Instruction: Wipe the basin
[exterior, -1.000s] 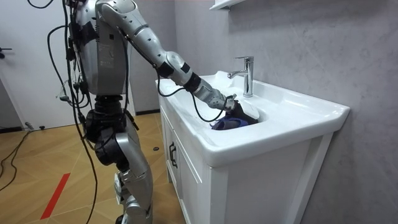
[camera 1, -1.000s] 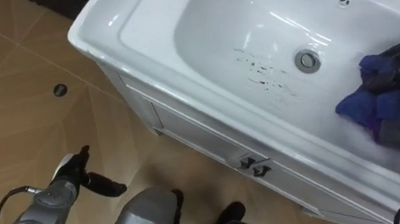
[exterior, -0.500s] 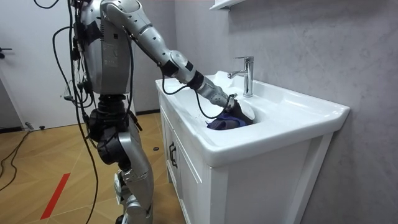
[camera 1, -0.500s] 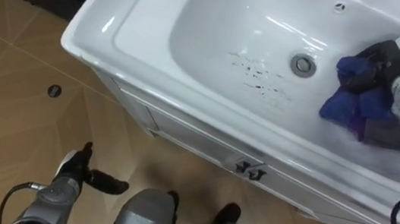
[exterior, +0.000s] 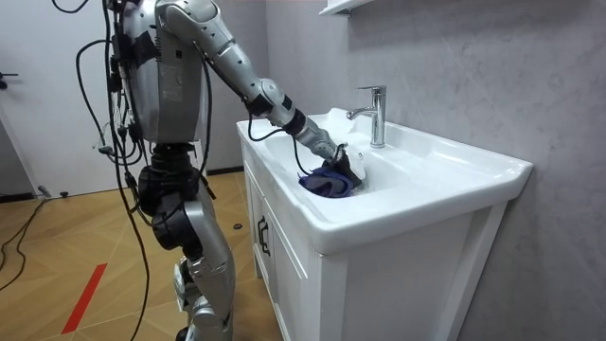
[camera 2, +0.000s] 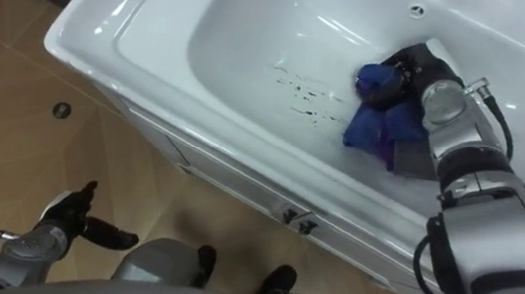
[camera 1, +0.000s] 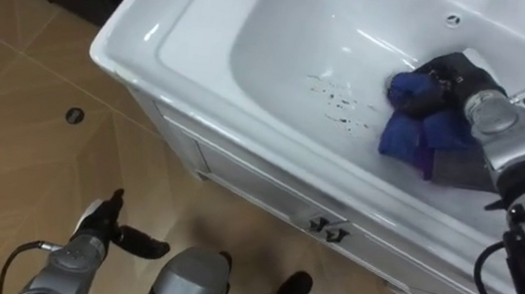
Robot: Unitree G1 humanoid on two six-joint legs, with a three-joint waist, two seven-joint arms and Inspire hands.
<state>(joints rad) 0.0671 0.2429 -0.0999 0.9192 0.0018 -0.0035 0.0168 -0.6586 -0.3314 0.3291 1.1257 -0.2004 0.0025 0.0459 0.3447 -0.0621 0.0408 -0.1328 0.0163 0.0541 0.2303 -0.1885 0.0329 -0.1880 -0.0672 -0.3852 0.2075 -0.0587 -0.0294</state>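
Blue cloth (camera 1: pixel 407 127), bunched in the closed fingers of the robot's right hand (camera 1: pixel 449 78), is pressed to the bottom of the white basin (camera 1: pixel 208 20), just right of a scatter of dark specks (camera 1: pixel 337 98). The robot stands before the cabinet (camera 1: pixel 268 183), its left hand (camera 1: pixel 100 229) hanging loose-fingered above the wooden floor (camera 1: pixel 3 135).

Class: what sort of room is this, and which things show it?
Probably a bathroom: a white basin with a tap, set on a cabinet against the wall; the right hand holds a blue cloth in it.
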